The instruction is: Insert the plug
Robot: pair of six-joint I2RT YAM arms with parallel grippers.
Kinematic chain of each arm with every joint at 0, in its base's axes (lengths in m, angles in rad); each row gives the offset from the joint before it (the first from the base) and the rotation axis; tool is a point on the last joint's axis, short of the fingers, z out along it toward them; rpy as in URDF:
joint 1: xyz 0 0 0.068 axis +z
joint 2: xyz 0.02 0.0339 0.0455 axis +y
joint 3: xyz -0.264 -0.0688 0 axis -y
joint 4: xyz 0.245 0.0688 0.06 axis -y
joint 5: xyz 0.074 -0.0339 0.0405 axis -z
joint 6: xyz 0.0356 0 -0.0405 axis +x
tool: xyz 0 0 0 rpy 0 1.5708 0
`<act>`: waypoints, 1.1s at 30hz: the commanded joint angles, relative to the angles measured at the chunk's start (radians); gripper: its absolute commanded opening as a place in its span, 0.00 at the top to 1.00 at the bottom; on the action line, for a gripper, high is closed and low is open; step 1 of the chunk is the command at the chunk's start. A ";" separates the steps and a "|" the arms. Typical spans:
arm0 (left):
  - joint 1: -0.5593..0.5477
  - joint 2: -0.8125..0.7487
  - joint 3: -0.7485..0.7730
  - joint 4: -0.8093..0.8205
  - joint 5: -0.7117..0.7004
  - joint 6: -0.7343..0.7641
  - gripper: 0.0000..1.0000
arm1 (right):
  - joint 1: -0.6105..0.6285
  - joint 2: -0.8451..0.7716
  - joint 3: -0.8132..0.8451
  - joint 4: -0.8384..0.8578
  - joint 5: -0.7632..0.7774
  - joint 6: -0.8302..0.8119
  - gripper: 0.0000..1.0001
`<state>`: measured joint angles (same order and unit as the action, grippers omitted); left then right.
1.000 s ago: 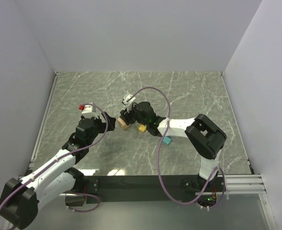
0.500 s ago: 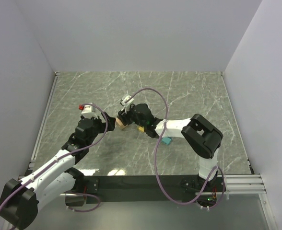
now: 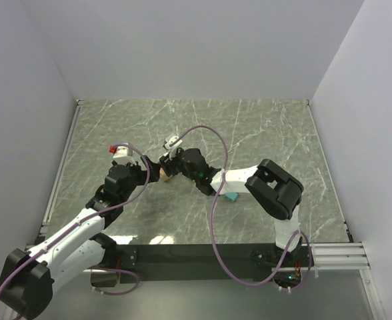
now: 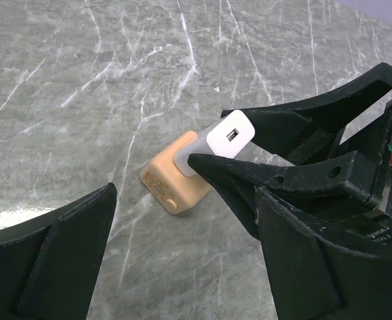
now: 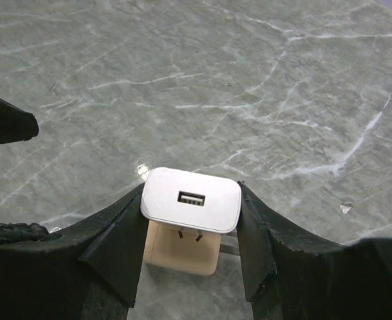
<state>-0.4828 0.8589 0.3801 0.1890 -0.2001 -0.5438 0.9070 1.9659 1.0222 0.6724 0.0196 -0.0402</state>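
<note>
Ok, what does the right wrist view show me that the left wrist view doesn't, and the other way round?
Only the right wrist view: metal prongs bared between the white plug and the tan socket block, so the plug looks not fully seated. Only the left wrist view: the block's long side and grainy end face, and the left gripper open, its left finger clear of the block. Both views: the right gripper shut on the plug, which is against the block.

The plug (image 5: 191,200) is smooth white plastic, its block (image 4: 173,183) matt tan, the table (image 4: 83,100) glossy marble-patterned.
</note>
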 commanded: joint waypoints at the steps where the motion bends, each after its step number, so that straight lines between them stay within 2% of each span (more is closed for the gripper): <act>1: 0.004 -0.017 -0.009 0.020 0.005 -0.010 0.09 | 0.038 0.179 -0.108 -0.533 -0.035 0.039 1.00; 14: 0.007 -0.032 -0.014 0.021 0.010 -0.010 0.09 | 0.066 0.272 -0.040 -0.619 0.017 0.039 1.00; 20: 0.007 -0.040 -0.014 0.018 0.007 -0.008 0.09 | 0.055 0.185 -0.062 -0.570 -0.017 0.039 1.00; 32: 0.007 -0.069 -0.012 0.009 -0.005 -0.004 0.09 | 0.010 0.031 0.075 -0.683 -0.017 0.020 1.00; 33: 0.007 -0.067 -0.010 0.009 -0.005 -0.004 0.09 | 0.006 0.022 0.078 -0.685 -0.015 0.017 0.95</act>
<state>-0.4747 0.8085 0.3641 0.1673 -0.2073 -0.5434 0.9237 1.9377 1.1561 0.4191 0.0250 -0.0189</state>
